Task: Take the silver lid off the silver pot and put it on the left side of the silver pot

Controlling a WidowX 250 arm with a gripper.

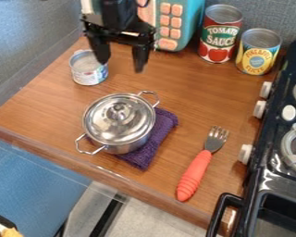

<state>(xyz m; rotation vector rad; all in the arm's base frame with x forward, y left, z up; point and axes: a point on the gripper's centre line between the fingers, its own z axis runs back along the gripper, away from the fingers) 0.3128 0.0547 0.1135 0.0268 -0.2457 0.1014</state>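
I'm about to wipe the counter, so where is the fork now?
In the camera view, the fork lies on the counter right of the purple cloth, between it and the black stove.

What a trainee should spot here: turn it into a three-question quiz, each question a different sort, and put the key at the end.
1. True or false: the silver lid is on the silver pot.
2. Which item lies partly under the pot?
A) a white plate
B) a purple cloth
C) a yellow sponge
3. Fill in the blank: the black tool hangs over the counter with its two fingers ____.

Key: 1 true; 2 B; 3 apart.
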